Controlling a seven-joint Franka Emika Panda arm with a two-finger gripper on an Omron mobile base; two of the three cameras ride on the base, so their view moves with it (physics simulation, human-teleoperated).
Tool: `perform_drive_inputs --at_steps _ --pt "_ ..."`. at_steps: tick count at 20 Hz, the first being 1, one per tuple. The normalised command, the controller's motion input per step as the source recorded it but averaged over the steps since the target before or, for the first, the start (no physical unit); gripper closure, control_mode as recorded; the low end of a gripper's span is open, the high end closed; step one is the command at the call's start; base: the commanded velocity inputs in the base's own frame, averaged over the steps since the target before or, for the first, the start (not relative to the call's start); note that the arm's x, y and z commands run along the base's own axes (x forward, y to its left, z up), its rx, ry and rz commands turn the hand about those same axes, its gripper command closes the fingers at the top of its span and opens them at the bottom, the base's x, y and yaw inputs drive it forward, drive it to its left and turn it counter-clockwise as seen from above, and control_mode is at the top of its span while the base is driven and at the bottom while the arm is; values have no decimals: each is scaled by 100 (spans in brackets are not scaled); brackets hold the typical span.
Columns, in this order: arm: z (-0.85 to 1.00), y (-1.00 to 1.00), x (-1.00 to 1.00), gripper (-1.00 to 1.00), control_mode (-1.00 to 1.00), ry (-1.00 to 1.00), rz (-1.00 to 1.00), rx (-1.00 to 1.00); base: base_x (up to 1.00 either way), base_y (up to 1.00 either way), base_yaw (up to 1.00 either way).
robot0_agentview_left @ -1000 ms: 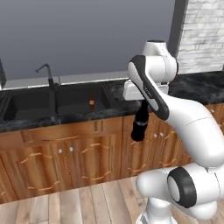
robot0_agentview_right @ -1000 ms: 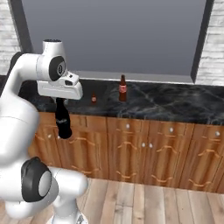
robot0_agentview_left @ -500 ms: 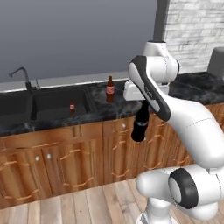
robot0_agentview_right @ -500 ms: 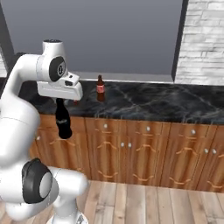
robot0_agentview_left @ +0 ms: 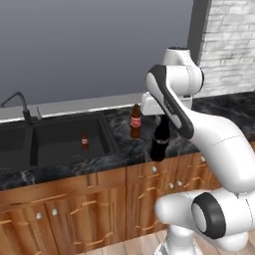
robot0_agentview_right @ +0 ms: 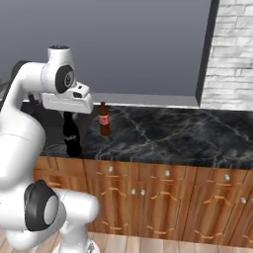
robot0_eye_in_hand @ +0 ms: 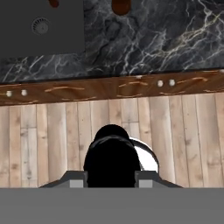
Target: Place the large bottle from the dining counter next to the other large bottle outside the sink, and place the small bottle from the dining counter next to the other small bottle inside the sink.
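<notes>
Carry step: hand [robot0_agentview_left: 160, 118] holds the large bottle [robot0_agentview_left: 160, 140] by its neck; next, set it beside the other large bottle [robot0_agentview_left: 135, 121].

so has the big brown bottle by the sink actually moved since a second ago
No. The other large bottle stands at the same spot on the counter just right of the sink; only the base drove, which shifted the whole picture.
</notes>
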Motion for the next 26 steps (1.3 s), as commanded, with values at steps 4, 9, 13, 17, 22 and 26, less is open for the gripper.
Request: perform_drive_inputs --at_steps 4,9,13,17,22,26 --pt "0 0 0 100 100 0 0 0 41 -17 0" --pt "0 0 0 100 100 0 0 0 49 -16 0" --pt "0 0 0 100 100 0 0 0 76 -13 0" --pt "0 0 0 100 100 0 0 0 38 -10 0" --pt "0 0 0 100 100 0 0 0 1 0 0" --pt "0 0 0 100 100 0 0 0 0 0 0"
